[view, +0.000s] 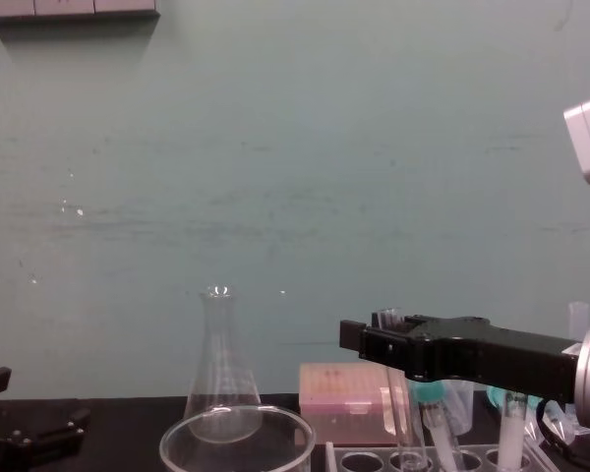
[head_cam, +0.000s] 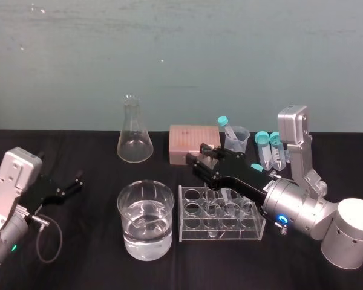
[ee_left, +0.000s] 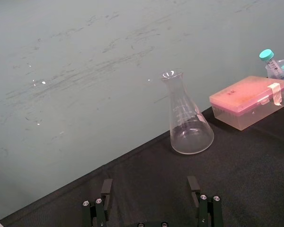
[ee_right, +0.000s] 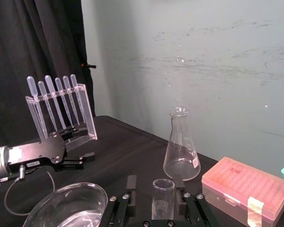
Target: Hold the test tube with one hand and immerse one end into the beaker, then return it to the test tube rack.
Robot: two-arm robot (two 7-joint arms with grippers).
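One tall glass tube [ee_right: 163, 204] stands in the rack [head_cam: 218, 237], right of the beaker [head_cam: 128, 232], between the right gripper's [ee_right: 155, 180] open fingers. It should squeeze gently and lift straight up. The left gripper [head_cam: 78, 179] sits open, far left.

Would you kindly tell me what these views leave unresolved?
Lower end of the test tube: right wrist view, behind the body of the right gripper; chest view, cut by the bottom edge.
Liquid level of the beaker: chest view, below the bottom edge.
The left gripper is parked at left.
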